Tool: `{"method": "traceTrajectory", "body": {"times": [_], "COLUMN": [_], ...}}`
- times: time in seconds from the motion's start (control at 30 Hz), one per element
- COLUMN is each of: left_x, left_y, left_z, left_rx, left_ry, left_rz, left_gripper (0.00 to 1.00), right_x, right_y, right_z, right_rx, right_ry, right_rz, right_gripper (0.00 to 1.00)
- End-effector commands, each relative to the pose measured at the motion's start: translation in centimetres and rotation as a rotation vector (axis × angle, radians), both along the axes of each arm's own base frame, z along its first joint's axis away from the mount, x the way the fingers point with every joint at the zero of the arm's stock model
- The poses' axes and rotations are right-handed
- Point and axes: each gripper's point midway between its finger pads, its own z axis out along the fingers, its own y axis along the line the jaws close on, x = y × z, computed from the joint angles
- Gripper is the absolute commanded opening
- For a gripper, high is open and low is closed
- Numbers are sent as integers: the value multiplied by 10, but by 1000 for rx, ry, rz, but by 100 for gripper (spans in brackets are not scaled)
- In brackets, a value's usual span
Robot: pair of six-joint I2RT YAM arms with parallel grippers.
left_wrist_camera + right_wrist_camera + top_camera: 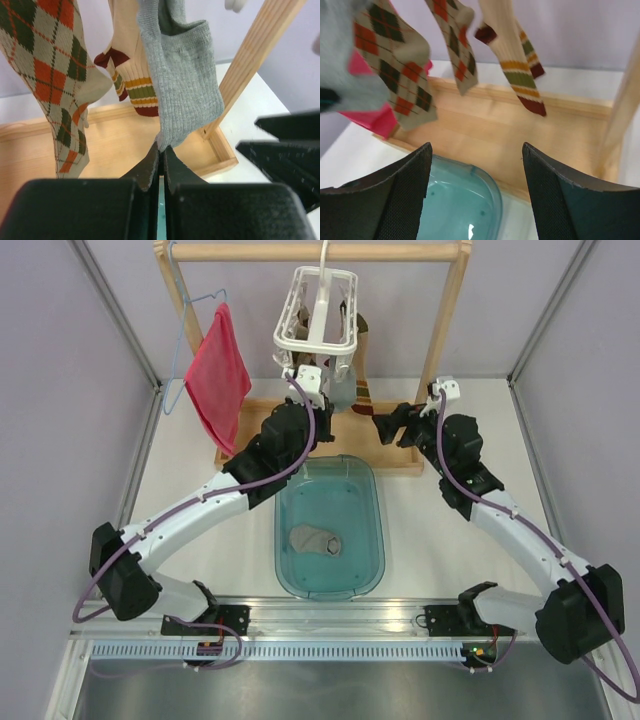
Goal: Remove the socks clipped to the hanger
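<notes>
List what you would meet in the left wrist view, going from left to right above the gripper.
argyle sock → striped cream sock → grey sock → wooden post

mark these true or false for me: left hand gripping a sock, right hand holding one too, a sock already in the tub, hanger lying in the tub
1. The left hand is shut on the lower edge of the hanging grey sock. True.
2. The right hand holds an argyle sock. False: its fingers stand open with nothing between them.
3. One loose sock lies in the teal tub. True.
4. The white hanger lies inside the tub. False: it hangs by its hook from the wooden rail.
</notes>
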Motion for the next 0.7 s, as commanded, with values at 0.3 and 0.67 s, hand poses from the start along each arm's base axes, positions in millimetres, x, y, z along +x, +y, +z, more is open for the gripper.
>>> {"method": "traceTrajectory", "body": {"times": [0.3,0.67], "left_x": [-30,-26], "left_y": [1,17], "left_z": [11,15], "left_rx": [-24,-5], "left_ry": [50,72], "left_rz": [-118,-79], "left_gripper": [2,2], "right_x": [33,27], "right_y": [53,68], "right_z": [103,129], "right_rx": [191,333], "right_ry": [-230,-300], "right_rz": [203,374], "right_gripper": [77,77]}}
